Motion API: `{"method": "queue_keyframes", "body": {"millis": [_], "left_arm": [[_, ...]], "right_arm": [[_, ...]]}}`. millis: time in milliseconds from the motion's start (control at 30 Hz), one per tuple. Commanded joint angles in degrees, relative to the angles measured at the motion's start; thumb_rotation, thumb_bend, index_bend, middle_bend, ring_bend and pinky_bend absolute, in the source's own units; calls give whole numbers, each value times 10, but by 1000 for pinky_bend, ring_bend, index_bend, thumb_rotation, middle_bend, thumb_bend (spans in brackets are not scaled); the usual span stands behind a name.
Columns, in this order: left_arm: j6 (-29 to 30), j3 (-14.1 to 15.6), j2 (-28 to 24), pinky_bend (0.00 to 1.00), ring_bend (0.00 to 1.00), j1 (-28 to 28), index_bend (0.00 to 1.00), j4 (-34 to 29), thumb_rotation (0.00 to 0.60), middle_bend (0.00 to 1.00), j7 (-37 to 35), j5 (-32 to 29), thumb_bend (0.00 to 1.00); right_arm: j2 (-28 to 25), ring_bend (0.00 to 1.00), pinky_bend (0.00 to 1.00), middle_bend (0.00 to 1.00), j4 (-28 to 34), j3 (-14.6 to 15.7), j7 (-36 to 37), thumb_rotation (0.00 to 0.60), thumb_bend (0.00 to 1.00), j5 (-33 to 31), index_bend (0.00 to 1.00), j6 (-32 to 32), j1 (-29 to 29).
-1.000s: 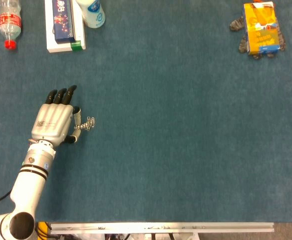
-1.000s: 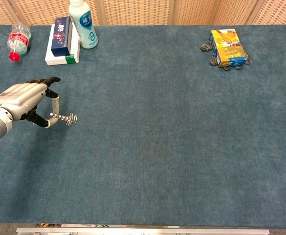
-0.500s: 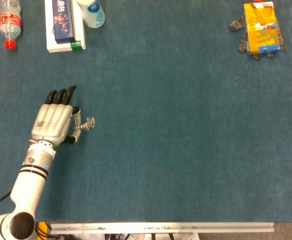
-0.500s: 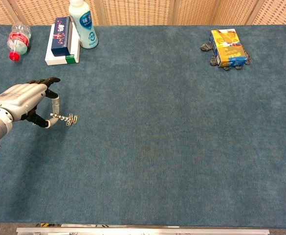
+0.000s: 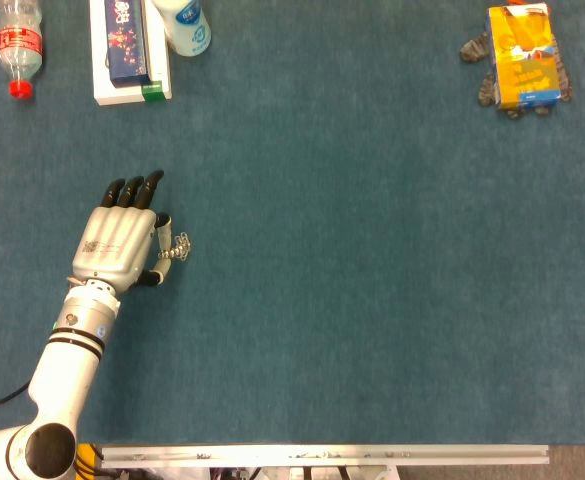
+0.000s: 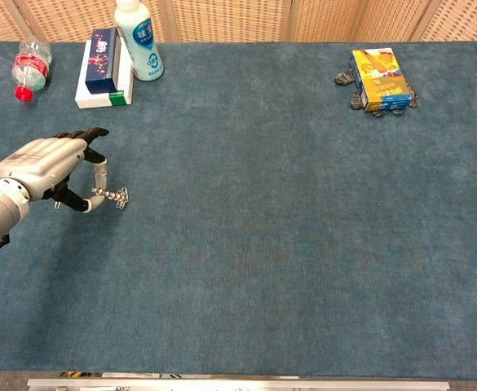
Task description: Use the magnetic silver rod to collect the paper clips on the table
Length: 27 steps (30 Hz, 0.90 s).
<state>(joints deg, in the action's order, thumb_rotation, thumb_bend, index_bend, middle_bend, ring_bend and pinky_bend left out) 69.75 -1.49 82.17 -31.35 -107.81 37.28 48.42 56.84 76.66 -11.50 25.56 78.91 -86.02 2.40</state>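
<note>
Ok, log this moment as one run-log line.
left hand: pinches silver rod | paper clips: clustered at rod tip | right hand: not in view | stage: collecting

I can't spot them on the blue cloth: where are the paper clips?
On the table's left side in both views, the clips cling to the rod pinched by the left hand.

Paper clips (image 5: 180,243) just right of left hand (image 5: 120,243)

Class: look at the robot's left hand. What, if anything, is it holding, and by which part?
The left hand pinches the magnetic silver rod by its near end; paper clips hang at the far tip.
</note>
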Motion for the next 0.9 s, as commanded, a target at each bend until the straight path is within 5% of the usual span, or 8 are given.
{"method": "queue_keyframes", "body": {"millis": [33,900], "left_arm": [[4,-1,-5,0,0,2,617,-4,600,38,-2,2,362],[57,9,-134,0,0,66,617,-42,600,38,-75,56,363]], "right_arm": [[0,0,9,156,0,0,0,600,369,0,241,0,0],[-3,0,9,156,10,1,-7,600,369,4,241,-4,2]]}}
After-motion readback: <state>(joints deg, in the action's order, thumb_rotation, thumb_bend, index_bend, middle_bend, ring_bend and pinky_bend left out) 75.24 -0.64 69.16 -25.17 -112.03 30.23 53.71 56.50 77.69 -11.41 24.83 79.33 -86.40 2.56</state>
